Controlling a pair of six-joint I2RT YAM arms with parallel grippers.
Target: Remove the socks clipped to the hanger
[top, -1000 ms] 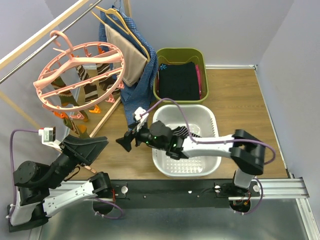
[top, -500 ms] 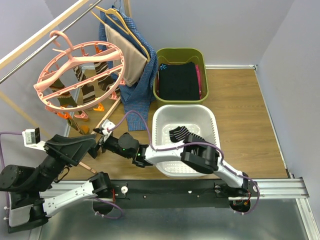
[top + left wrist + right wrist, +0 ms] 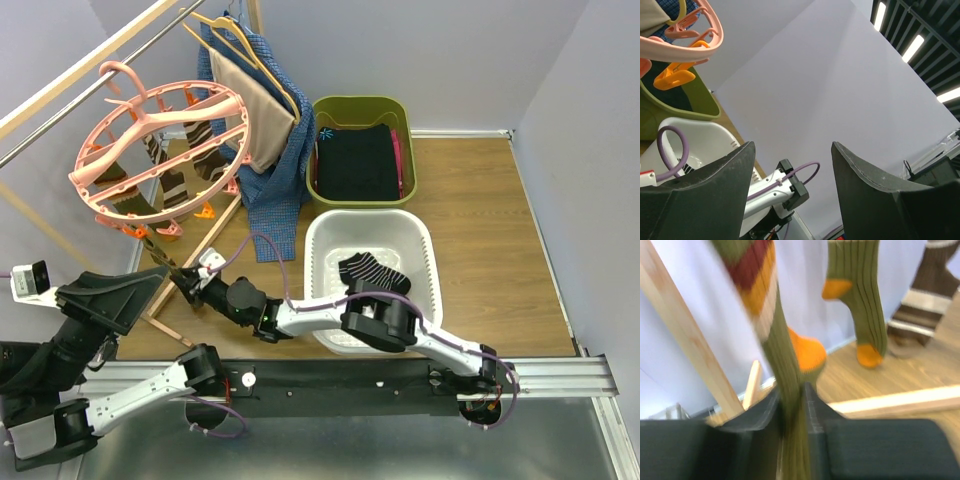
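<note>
Socks (image 3: pixel 854 295) hung clipped beneath the hanger (image 3: pixel 150 117). The right fingers (image 3: pixel 792 395) had narrowed onto one of them, an olive sock (image 3: pixel 771 315) with red, orange and cream stripes. They pinched it low down, below its orange heel, with cloth filling the gap between them. The left fingers (image 3: pixel 792 165) stood wide with nothing between them, lower than the hanger and off to its left.

The grip sat far from the clip, so a pull might have stretched the sock rather than freed it. The hanger hung by one hook, so a pull could also have swung the whole ring or tipped it off its rail. A thin pinch on ribbed cloth might have slipped. A wooden post (image 3: pixel 685 340) stood just beside the fingers, and a sideways tug could have knocked them against it. The neighbouring socks might have swayed into the way.

A second before, the right arm had been well right of the hanger, by the white tub (image 3: pixel 420 250), with its fingers spread. It had since reached across to just under the hanger and closed on the sock. The left arm had drawn back from the hanger, its fingers as wide as before. The ring had tilted a little. A dark striped sock (image 3: pixel 370 268) lay in the tub both times.
</note>
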